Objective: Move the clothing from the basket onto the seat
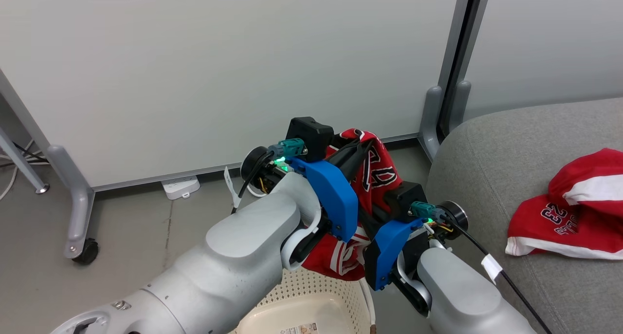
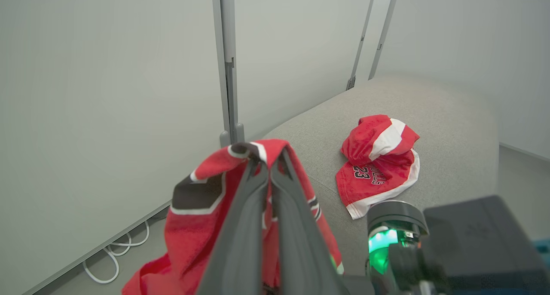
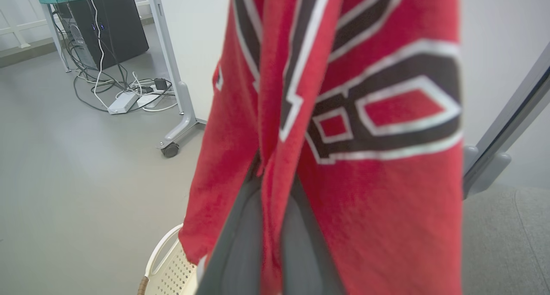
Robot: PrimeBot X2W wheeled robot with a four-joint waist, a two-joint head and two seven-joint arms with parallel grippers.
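A red jersey [image 1: 377,176] with black-and-white lettering hangs in the air above the cream perforated basket [image 1: 316,295]. My left gripper [image 2: 269,157] is shut on its top edge. My right gripper [image 3: 268,181] is shut on a fold lower down, and the cloth drapes over its fingers. Red shorts [image 2: 378,166] marked "23" lie crumpled on the grey seat [image 2: 451,127], to the right of both grippers. The basket's rim [image 3: 169,260] shows below the hanging jersey.
White partition panels on grey wheeled feet [image 1: 80,236] stand behind the basket. A white power strip [image 1: 181,186] lies at the panel's foot. Cables and a dark box [image 3: 107,28] sit on the grey floor further off.
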